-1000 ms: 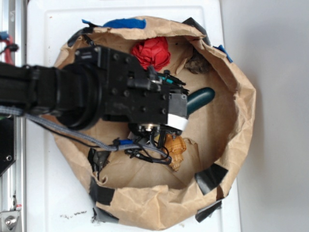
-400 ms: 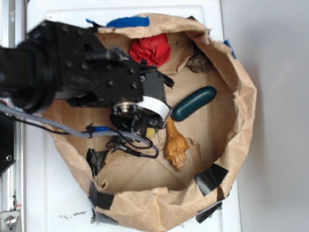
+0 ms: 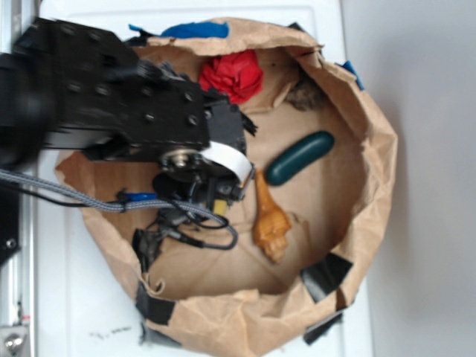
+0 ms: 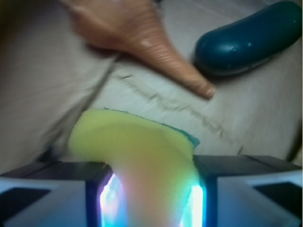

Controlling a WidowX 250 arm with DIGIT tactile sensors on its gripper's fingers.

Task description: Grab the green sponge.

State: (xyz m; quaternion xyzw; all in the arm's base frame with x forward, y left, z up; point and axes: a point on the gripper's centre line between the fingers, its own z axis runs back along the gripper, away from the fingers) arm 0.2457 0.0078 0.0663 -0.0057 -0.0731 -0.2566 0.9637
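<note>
**Inspector A:** Condition of the green sponge (image 4: 142, 161)?

**Inspector B:** Yellow foam, soft-looking, with a thin dark green layer showing along its upper right edge in the wrist view. It is pinched narrow between the fingers and flares wider beyond them. Blurred, so no finer texture can be read.

**Inspector A:** And the gripper (image 4: 152, 201)?

**Inspector B:** Clamped on the sponge; both fingers (image 4: 52, 196) press its sides, with lit pads against the foam. From the exterior view only a small yellow patch (image 3: 221, 203) shows under the gripper (image 3: 216, 197).

**Inspector A:** Location?

**Inspector B:** Inside the brown paper bag (image 3: 372, 134), left of the middle of its floor. Whether the sponge touches the floor cannot be told.

**Inspector A:** Neighbours?

**Inspector B:** The orange-brown seashell (image 3: 269, 223) lies just to the right, tip pointing toward the dark green capsule (image 3: 300, 158). A red crumpled item (image 3: 234, 76) sits near the bag's top edge.
</note>
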